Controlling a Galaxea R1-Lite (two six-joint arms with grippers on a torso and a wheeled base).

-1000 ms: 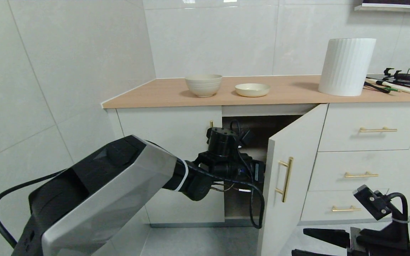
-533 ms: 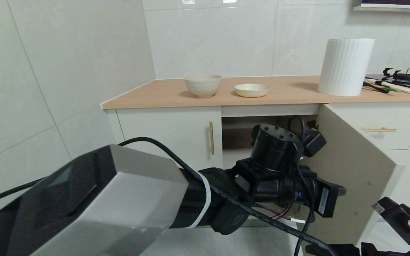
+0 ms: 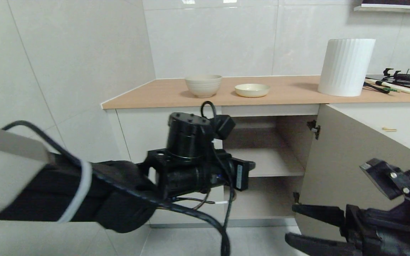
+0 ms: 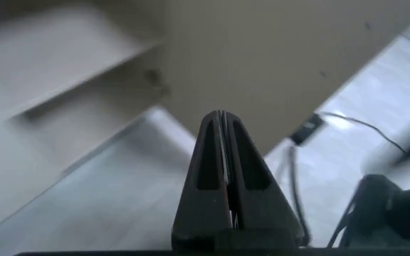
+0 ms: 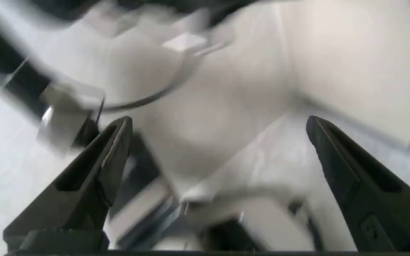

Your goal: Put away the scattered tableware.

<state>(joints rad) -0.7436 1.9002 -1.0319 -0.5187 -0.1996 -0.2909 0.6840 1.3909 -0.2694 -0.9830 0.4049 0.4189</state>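
Door: the cabinet door [image 3: 351, 160] was already partly open a second ago. You now have it swung wide, standing at 4 o'clock in the head view with its inner face showing. I judge the opening step complete.
Cabinet: the shelf [image 3: 269, 161] is exposed at 6 o'clock from the tableware, with nothing seen on it. Storage looks ready to receive.
Left arm: it has drawn back from the opening toward 9 o'clock. The left gripper [image 4: 221, 142] has its fingers pressed together on nothing.
Right arm: it sits low at 5 o'clock, just in front of the open door. The right gripper [image 5: 218, 124] has its jaws spread wide and is empty.
Bowl: the bowl [image 3: 203, 85] is unmoved on the countertop [image 3: 148, 96] at 12 o'clock, upright and not yet stowed.
Dish: the small dish [image 3: 252, 90] lies at 3 o'clock from the bowl, near it but apart, and is also unmoved. Both pieces remain for you to carry down to the shelf. You will likely need to open the left gripper before either pick.
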